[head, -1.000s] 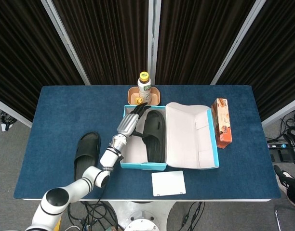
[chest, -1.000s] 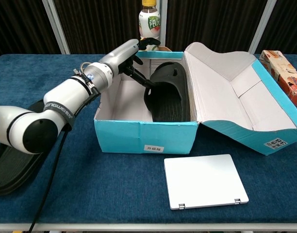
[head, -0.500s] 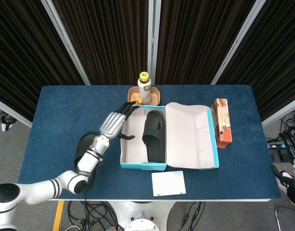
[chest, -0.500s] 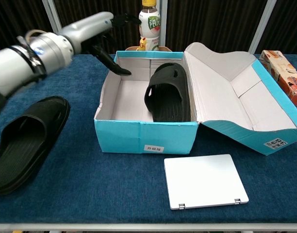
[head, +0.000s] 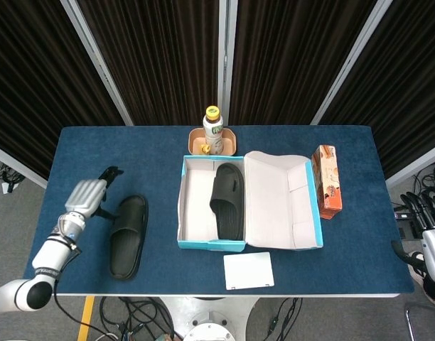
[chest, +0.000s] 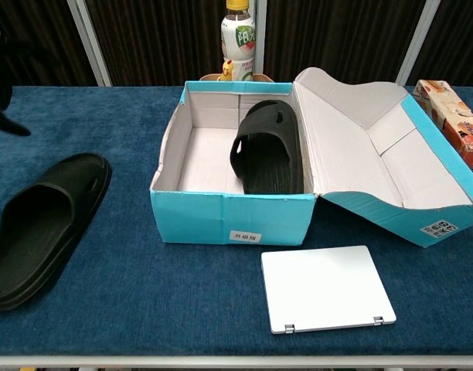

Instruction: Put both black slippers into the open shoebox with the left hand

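One black slipper (head: 227,200) (chest: 269,147) lies in the right half of the open turquoise shoebox (head: 195,244) (chest: 229,218). The other black slipper (head: 128,235) (chest: 41,224) lies flat on the blue table, left of the box. My left hand (head: 89,195) (chest: 0,73) hovers over the table left of that slipper, fingers spread, holding nothing; the chest view shows only dark fingertips at its left edge. My right hand (head: 423,217) shows at the head view's right edge, off the table, fingers apart and empty.
A drink bottle (head: 213,129) (chest: 239,37) stands in a small brown holder (head: 229,139) behind the box. The box lid (head: 278,199) lies open to the right. An orange carton (head: 327,180) (chest: 455,111) sits at the right. A white hinged case lies in front.
My left hand has drawn out of the shoebox and swung far left, past the slipper on the table. The slipper in the box stays where it was left.
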`<state>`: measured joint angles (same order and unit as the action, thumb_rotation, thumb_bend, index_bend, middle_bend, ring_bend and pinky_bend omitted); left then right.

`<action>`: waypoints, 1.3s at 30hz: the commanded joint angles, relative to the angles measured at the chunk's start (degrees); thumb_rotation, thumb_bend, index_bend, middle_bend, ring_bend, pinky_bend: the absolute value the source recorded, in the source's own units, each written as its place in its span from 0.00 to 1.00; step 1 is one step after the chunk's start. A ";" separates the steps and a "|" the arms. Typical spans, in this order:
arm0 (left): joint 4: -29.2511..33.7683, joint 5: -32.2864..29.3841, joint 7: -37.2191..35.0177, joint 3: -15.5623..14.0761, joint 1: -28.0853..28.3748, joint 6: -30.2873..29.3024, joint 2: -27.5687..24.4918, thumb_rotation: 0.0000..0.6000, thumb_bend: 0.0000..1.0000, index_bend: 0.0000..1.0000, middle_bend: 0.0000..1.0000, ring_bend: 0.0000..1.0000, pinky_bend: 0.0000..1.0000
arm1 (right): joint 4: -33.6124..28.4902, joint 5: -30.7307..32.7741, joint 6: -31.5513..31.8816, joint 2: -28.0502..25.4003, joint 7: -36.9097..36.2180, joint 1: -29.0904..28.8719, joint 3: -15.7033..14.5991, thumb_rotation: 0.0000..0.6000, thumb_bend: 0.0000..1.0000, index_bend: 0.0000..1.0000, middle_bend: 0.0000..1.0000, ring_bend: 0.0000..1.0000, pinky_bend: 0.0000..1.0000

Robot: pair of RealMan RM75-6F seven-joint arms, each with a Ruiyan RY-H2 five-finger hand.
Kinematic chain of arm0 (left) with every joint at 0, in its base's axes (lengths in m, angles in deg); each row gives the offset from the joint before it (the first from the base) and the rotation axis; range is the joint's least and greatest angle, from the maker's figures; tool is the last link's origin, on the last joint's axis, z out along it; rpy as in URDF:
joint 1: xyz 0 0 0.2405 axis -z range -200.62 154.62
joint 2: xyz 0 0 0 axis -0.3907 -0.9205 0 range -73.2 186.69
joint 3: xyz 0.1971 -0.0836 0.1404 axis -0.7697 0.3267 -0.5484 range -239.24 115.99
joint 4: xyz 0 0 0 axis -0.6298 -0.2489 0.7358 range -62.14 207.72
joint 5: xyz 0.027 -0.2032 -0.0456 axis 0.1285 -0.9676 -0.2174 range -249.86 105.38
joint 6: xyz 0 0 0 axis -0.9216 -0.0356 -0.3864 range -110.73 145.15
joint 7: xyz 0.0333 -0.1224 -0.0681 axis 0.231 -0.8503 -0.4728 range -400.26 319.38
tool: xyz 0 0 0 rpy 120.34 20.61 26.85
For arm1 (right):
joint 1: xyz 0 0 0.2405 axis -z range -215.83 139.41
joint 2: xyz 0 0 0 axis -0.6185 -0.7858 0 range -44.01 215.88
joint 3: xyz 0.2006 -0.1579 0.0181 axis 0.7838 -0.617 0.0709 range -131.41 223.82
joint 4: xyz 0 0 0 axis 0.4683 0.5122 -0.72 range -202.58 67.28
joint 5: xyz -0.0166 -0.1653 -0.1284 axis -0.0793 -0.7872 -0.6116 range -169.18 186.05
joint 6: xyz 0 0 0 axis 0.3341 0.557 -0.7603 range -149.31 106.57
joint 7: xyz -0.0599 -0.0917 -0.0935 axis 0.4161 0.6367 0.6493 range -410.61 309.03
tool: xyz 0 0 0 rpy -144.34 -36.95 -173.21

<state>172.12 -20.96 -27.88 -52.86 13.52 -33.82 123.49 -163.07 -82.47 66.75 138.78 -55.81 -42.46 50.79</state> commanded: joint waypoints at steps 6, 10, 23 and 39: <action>-3.11 -6.65 0.50 -3.92 1.59 7.01 3.89 1.00 0.00 0.10 0.03 0.57 0.70 | -0.31 -0.42 -0.70 0.17 0.59 -0.84 0.08 1.00 0.16 0.01 0.08 0.00 0.07; -5.16 -9.76 0.71 -4.43 3.07 8.85 5.91 1.00 0.00 0.10 0.03 0.57 0.70 | -0.30 -0.02 -0.74 0.15 0.57 -0.78 0.03 1.00 0.16 0.01 0.08 0.00 0.07; -11.50 -16.86 2.29 -6.48 5.24 8.47 10.98 1.00 0.00 0.33 0.34 0.73 0.79 | 0.18 0.43 -0.50 0.33 0.00 -0.55 -0.16 1.00 0.16 0.01 0.08 0.00 0.07; -4.65 -0.31 -28.97 8.30 -4.72 0.81 2.75 1.00 0.00 0.46 0.50 0.74 0.82 | 0.71 0.06 0.09 0.45 -0.42 -0.47 -0.28 1.00 0.16 0.01 0.08 0.00 0.07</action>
<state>164.92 -29.26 -44.83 -51.20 12.56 -30.51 128.72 -162.36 -82.41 66.84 139.22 -56.22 -42.92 50.52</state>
